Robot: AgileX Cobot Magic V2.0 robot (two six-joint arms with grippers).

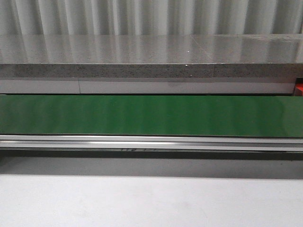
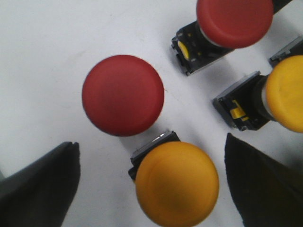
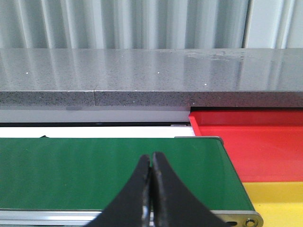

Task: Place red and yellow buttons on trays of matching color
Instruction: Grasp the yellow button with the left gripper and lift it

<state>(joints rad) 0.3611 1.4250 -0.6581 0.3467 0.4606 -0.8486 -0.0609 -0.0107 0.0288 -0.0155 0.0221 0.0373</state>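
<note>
In the left wrist view several buttons lie on a white surface. My left gripper (image 2: 151, 184) is open, its black fingers (image 2: 38, 187) on either side of a yellow button (image 2: 176, 183) without touching it. A red button (image 2: 123, 94) stands just beyond it. Another red button (image 2: 234, 21) and another yellow button (image 2: 286, 99) stand upright further off. My right gripper (image 3: 151, 163) is shut with nothing in it, above the green belt (image 3: 94, 170). Beyond the belt's end lie the red tray (image 3: 255, 146) and the yellow tray (image 3: 279, 198). Neither gripper shows in the front view.
The green conveyor belt (image 1: 151, 116) runs across the front view with a metal rail (image 1: 151, 142) along its near side. Behind it stands a grey speckled ledge (image 1: 151, 56). A sliver of the red tray (image 1: 299, 88) shows at the far right.
</note>
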